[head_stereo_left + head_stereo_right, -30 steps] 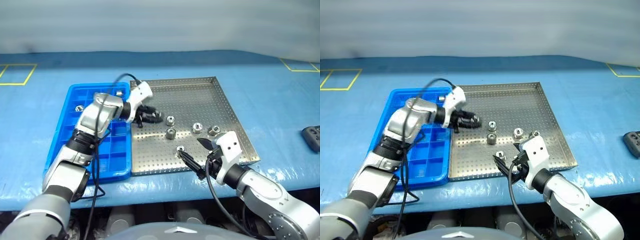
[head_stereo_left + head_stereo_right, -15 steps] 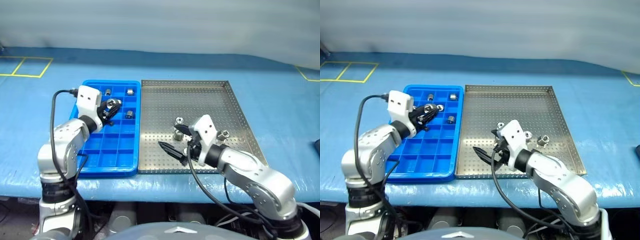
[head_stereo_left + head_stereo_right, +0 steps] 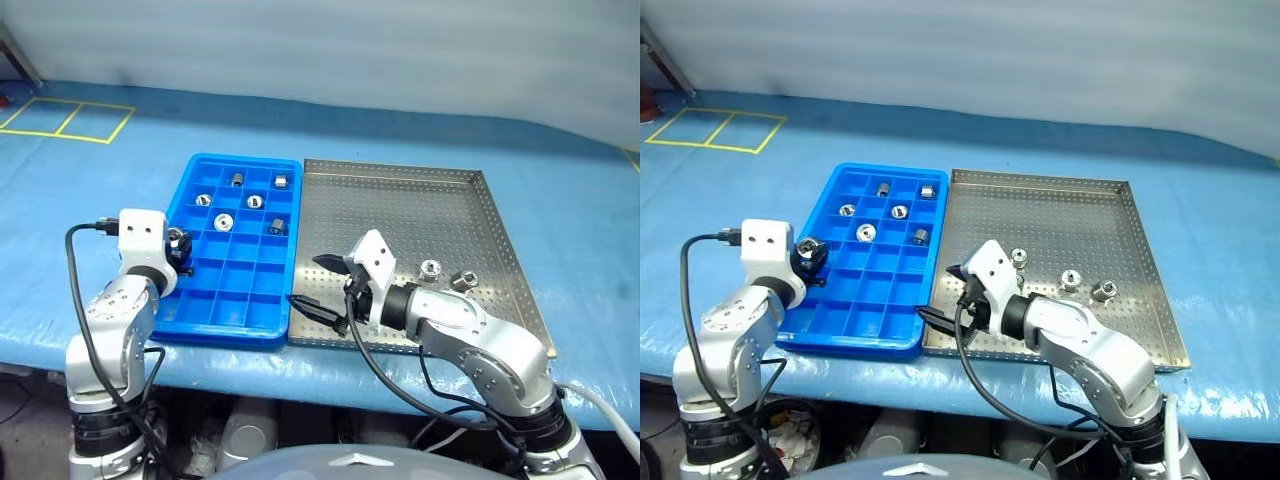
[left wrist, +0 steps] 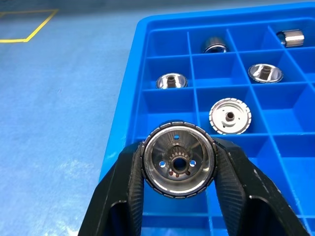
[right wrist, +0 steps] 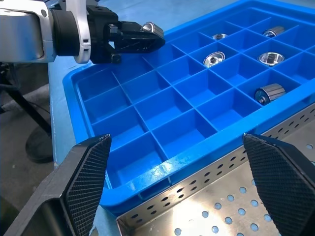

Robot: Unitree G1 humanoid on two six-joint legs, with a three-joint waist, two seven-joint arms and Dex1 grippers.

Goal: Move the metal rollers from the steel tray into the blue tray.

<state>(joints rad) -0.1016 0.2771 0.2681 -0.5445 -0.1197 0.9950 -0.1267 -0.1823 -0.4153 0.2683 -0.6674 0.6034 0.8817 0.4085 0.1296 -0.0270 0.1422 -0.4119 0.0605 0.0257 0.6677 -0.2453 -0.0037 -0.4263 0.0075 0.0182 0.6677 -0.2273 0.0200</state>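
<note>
My left gripper (image 3: 180, 245) is shut on a metal roller (image 4: 178, 160), a ribbed silver disc with a centre hole. It holds the roller just above the left rim of the blue tray (image 3: 236, 302). Several rollers lie in the tray's far compartments, one of them (image 3: 224, 222) just beyond the held one. My right gripper (image 3: 314, 284) stands open and empty over the steel tray's (image 3: 420, 200) near left corner, its fingers (image 5: 87, 169) pointing across the blue tray. At least four rollers (image 3: 1070, 279) rest on the steel tray to the right of that gripper.
Both trays lie side by side on a blue-covered table (image 3: 560, 180). Yellow tape squares (image 3: 70, 120) mark the far left. A black cable (image 3: 85, 270) loops off my left wrist. The table's front edge runs just below the trays.
The whole picture has swung rightward as the camera turned left. My left gripper has carried its roller out to the blue tray's left rim. My right gripper has shifted left to the steel tray's near left corner.
</note>
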